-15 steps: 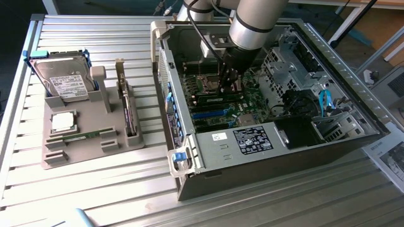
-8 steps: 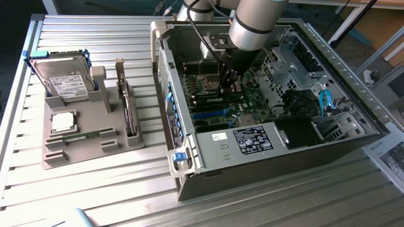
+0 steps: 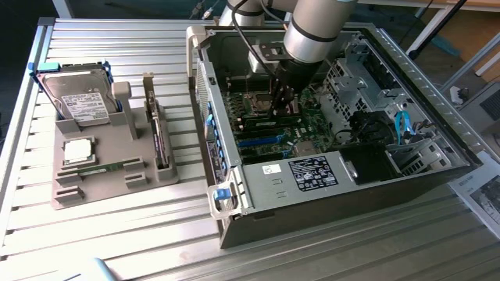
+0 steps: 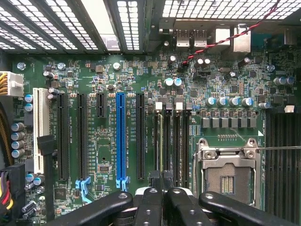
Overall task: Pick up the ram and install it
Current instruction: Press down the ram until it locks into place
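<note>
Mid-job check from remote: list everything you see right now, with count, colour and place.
computer case: one, grey-black, side open, on the exterior view's right.
motherboard: one, green, inside the case.
processor socket: one, silver frame, empty, on the motherboard.
blue slot: one, among the black expansion slots.
parts holder: one, grey, on the exterior view's left.
hard drive: one, silver, at the holder's far end.
processor chip: one, silver, in the holder.
ram: two, green, one lying in the holder, one in a memory slot on the motherboard.
expansion card: one, upright in the holder.
gripper: one, black, shut, above the memory slots.

hard drive (image 3: 81,100), open computer case (image 3: 437,111)
</note>
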### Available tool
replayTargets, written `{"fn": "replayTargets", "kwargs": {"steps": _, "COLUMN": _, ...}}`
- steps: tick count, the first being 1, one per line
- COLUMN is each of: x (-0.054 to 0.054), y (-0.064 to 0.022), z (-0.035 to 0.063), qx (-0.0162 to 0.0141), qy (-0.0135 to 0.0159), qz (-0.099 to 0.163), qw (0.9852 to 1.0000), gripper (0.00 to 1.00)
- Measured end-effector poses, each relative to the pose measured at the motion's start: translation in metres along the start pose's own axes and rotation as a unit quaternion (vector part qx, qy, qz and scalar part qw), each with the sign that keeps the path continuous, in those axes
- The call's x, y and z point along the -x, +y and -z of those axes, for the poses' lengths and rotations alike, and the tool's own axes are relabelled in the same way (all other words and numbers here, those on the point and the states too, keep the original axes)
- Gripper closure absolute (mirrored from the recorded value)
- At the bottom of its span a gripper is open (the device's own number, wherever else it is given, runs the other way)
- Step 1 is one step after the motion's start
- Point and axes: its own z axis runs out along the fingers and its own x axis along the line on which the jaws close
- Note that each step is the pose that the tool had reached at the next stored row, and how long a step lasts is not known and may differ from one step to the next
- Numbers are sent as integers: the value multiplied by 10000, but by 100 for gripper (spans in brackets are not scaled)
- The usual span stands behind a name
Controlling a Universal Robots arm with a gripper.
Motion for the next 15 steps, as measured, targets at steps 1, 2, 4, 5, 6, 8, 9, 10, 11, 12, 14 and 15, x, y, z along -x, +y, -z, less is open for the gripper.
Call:
{"fn": "replayTargets", "kwargs": {"steps": 1, "x": -1, "y": 0, "z": -8, "qx": 0, "qy": 1, "qz": 0, "qw": 10000, "gripper": 90}}
{"fn": "replayTargets", "kwargs": {"steps": 2, "x": -2, "y": 0, "z": -19, "qx": 0, "qy": 1, "qz": 0, "qw": 10000, "gripper": 90}}
{"fn": "replayTargets", "kwargs": {"steps": 4, "x": -2, "y": 0, "z": -27, "qx": 1, "qy": 1, "qz": 0, "qw": 10000, "gripper": 90}}
{"fn": "replayTargets", "kwargs": {"steps": 5, "x": -3, "y": 0, "z": -28, "qx": 1, "qy": 3, "qz": 0, "qw": 10000, "gripper": 90}}
{"fn": "replayTargets", "kwargs": {"steps": 6, "x": -3, "y": 0, "z": -28, "qx": 1, "qy": 3, "qz": 0, "qw": 10000, "gripper": 90}}
{"fn": "replayTargets", "kwargs": {"steps": 8, "x": -2, "y": -1, "z": -30, "qx": 1, "qy": 1, "qz": 0, "qw": 10000, "gripper": 90}}
{"fn": "replayTargets", "kwargs": {"steps": 9, "x": -2, "y": 0, "z": -32, "qx": 0, "qy": 1, "qz": 0, "qw": 10000, "gripper": 90}}
{"fn": "replayTargets", "kwargs": {"steps": 10, "x": -2, "y": -1, "z": -37, "qx": 0, "qy": 0, "qz": 0, "qw": 10000, "gripper": 90}}
{"fn": "replayTargets", "kwargs": {"steps": 11, "x": -3, "y": -1, "z": -41, "qx": 1, "qy": 1, "qz": 0, "qw": 10000, "gripper": 90}}
{"fn": "replayTargets", "kwargs": {"steps": 12, "x": -3, "y": -1, "z": -46, "qx": 1, "qy": 2, "qz": 0, "qw": 10000, "gripper": 90}}
{"fn": "replayTargets", "kwargs": {"steps": 14, "x": -3, "y": -1, "z": -50, "qx": 1, "qy": 1, "qz": 0, "qw": 10000, "gripper": 90}}
{"fn": "replayTargets", "kwargs": {"steps": 15, "x": -3, "y": -1, "z": -52, "qx": 1, "qy": 1, "qz": 0, "qw": 10000, "gripper": 90}}
